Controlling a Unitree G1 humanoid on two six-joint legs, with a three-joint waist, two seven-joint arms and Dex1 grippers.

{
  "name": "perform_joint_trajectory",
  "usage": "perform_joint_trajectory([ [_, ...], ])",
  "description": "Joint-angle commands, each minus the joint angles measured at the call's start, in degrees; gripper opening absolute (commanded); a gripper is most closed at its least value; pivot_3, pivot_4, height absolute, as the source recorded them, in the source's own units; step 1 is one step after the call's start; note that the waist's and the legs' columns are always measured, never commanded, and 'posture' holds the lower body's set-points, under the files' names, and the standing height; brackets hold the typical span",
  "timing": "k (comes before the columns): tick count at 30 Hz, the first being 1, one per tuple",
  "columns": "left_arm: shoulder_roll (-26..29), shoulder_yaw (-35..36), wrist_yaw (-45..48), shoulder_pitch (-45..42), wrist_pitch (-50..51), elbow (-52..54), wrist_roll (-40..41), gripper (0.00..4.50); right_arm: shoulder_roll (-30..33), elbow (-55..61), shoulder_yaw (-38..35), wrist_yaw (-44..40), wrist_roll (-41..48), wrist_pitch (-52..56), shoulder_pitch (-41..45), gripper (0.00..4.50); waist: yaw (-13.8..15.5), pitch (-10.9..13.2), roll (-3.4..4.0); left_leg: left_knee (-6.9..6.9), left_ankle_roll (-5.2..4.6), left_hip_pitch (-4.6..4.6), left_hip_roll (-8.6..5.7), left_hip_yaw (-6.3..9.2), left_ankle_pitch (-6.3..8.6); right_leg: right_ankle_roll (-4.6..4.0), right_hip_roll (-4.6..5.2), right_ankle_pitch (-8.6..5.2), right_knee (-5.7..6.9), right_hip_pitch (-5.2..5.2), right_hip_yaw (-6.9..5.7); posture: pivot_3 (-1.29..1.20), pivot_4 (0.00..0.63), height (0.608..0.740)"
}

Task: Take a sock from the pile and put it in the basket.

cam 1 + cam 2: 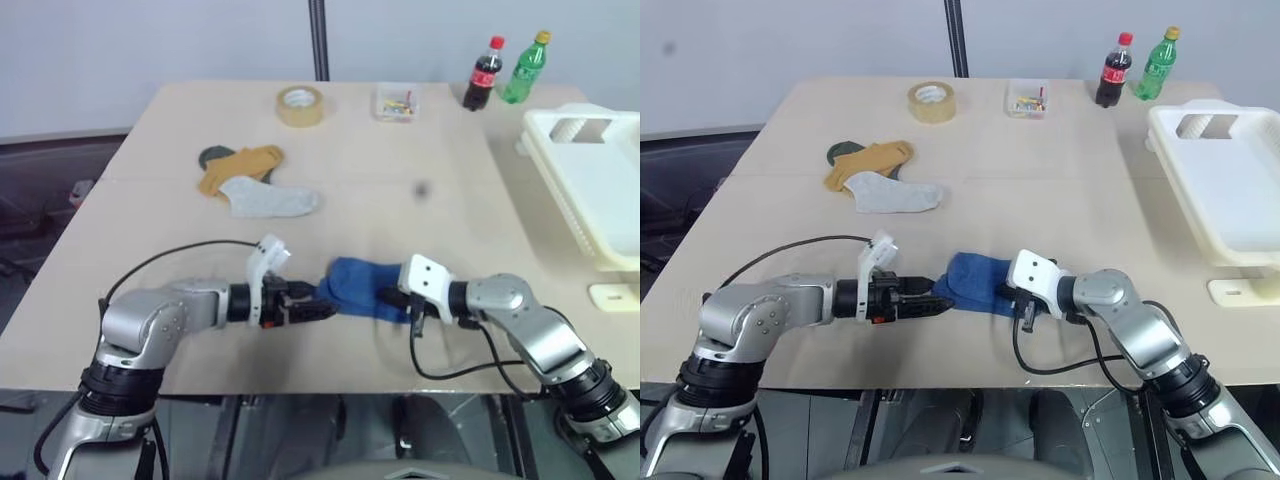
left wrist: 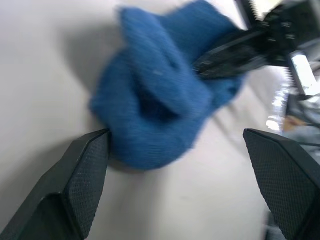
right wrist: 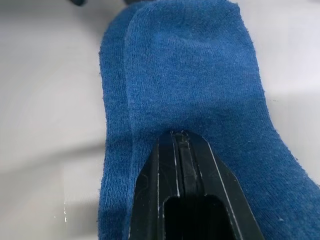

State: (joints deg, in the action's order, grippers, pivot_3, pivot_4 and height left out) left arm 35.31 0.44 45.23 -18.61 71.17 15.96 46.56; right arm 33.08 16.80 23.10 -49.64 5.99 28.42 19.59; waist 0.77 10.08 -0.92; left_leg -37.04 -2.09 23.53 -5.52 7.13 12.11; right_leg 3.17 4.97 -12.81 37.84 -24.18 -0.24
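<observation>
**Blue sock pinched at the table's near edge**

Here, the right gripper (image 3: 180, 137) is clamped on the blue sock (image 1: 358, 285); the left gripper (image 2: 175, 150) gapes wide beside it, holding nothing; farther back lies the pile (image 1: 245, 178); the basket (image 1: 600, 185) stands far right.

Socks, four: one blue sock (image 1: 978, 283) at table centre-front; one mustard yellow sock (image 1: 868, 160), one light grey sock (image 1: 892, 194) and one dark green-black sock (image 1: 843, 151) grouped at 10 o'clock. Bottles, two: red-capped cola bottle (image 1: 1113, 70), green bottle (image 1: 1152, 64), at 1 o'clock. Tape roll (image 1: 931, 102), one. Clear box (image 1: 1026, 100), one. White basket (image 1: 1220, 180), one, at 3 o'clock.
</observation>
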Motion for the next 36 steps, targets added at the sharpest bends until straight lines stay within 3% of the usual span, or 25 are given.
perform_joint_trajectory([
  [1,-2.8,1.6,0.4,-4.4,2.3,-1.2,4.6,4.5,0.1,-0.8,0.5,-0.9,-0.3,0.4,0.0,0.09,0.0,0.0,-0.02,-0.02,0.0,0.02,0.0,0.06,0.0,0.0,0.0,0.0,0.0,0.0,-0.03,0.0,0.15,0.74],
  [14,-8.3,-6.4,6.3,-12.3,-3.1,-7.1,2.9,4.5,-0.1,5.1,-4.1,0.9,3.0,3.5,-2.6,0.09,0.1,0.0,-0.02,-0.04,0.06,0.12,-0.02,0.11,-0.04,-0.01,0.0,0.0,-0.02,-0.03,-0.02,0.0,0.15,0.74],
  [25,-14.4,-10.9,11.1,-15.6,-8.8,-13.0,0.3,4.5,4.0,15.2,-7.9,3.3,3.9,8.5,-7.8,0.09,0.0,0.0,-0.02,-0.04,0.03,0.18,-0.05,0.14,-0.03,-0.01,0.02,0.0,-0.05,-0.06,-0.02,0.0,0.15,0.74],
  [33,-20.6,-15.5,12.7,-17.7,-13.6,-21.2,-5.1,4.5,9.0,26.7,-15.4,5.2,7.5,14.7,-16.2,0.09,0.1,0.0,-0.03,-0.06,0.0,0.23,-0.08,0.24,-0.01,0.0,0.06,0.0,-0.1,-0.04,-0.07,0.0,0.15,0.74],
  [36,-23.7,-19.9,13.6,-18.3,-19.2,-30.1,-11.4,4.5,6.2,33.2,-22.8,8.5,12.8,22.2,-20.6,0.09,0.2,0.0,-0.03,-0.06,-0.01,0.22,-0.08,0.25,0.0,0.01,0.07,-0.01,-0.11,0.0,-0.07,0.0,0.15,0.74],
])
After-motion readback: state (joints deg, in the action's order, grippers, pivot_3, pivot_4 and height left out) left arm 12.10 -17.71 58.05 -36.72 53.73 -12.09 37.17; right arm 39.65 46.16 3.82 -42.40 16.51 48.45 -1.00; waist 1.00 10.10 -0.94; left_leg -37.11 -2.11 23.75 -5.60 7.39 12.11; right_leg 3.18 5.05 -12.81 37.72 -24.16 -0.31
